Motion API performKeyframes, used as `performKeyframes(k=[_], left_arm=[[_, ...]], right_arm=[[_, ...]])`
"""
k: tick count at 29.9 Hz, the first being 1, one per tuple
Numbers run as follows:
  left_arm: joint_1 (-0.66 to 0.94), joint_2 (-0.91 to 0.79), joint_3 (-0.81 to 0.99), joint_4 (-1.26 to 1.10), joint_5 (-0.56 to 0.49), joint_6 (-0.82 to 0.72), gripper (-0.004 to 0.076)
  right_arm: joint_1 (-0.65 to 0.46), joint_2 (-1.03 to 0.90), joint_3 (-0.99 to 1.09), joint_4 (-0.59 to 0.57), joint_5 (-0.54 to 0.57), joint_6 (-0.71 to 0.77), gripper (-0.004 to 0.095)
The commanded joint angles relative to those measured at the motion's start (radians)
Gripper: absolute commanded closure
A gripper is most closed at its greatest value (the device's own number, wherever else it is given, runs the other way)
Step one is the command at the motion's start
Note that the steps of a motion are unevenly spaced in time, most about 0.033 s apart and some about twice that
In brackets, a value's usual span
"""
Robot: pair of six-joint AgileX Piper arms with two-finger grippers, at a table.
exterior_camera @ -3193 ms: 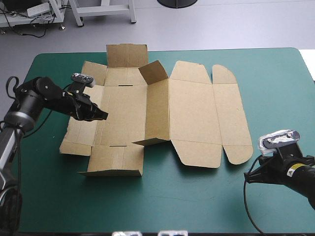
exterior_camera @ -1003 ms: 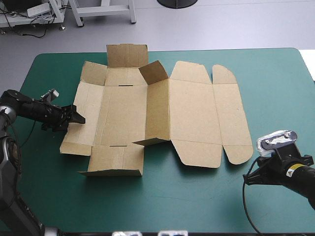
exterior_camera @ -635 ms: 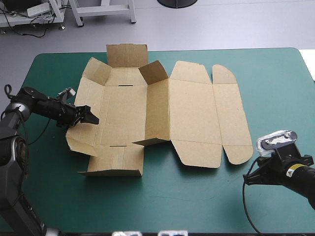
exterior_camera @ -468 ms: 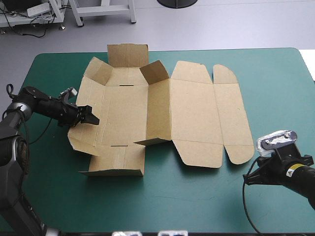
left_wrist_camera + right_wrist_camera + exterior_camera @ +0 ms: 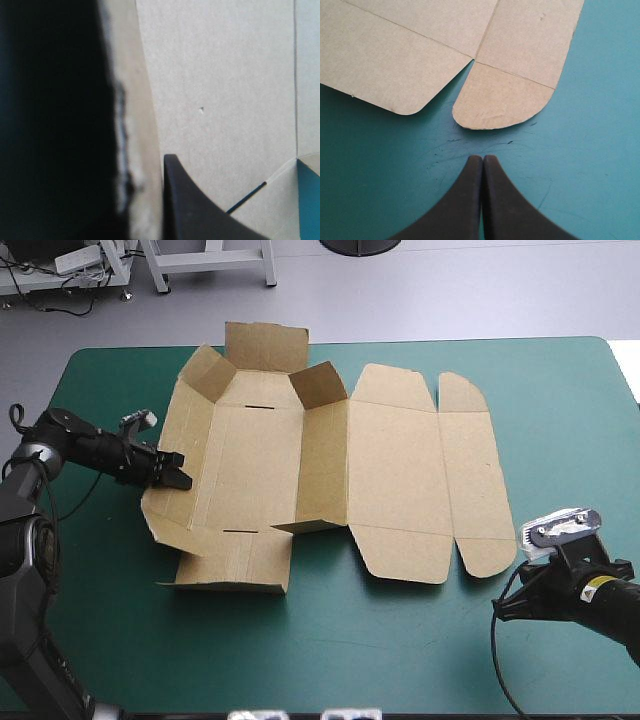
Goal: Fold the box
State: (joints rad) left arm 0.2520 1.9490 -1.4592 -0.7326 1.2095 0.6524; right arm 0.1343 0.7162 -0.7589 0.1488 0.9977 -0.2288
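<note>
while most of the brown box (image 5: 390,480) lies spread flat across the middle of the teal-green bench (image 5: 350,660), its left side panel (image 5: 178,455) tilts up off the cover and a wall (image 5: 322,455) near the centre stands raised. the left hand (image 5: 172,472) is clamped on that panel's edge, the board pinched in its grip. the right hand (image 5: 482,158) rests pressed together, holding nothing, by the bench's near right corner, just short of the box's rounded flap (image 5: 500,102).
</note>
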Motion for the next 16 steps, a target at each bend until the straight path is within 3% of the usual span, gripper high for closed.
performKeyframes(k=[1, 10, 16], left_arm=[[-0.009, -0.073, -0.167, -0.099, 0.079, 0.034, 0.0724], [-0.092, -0.138, -0.522, 0.016, 0.074, 0.029, 0.0727], [-0.239, -0.144, -0.582, 0.117, 0.074, 0.104, 0.0727]], right_arm=[[0.0, -0.001, -0.026, 0.01, -0.052, -0.016, 0.0932], [0.0, -0.001, -0.037, 0.021, -0.1, -0.016, 0.0933], [0.0, -0.001, -0.108, 0.019, -0.155, -0.03, 0.0932]])
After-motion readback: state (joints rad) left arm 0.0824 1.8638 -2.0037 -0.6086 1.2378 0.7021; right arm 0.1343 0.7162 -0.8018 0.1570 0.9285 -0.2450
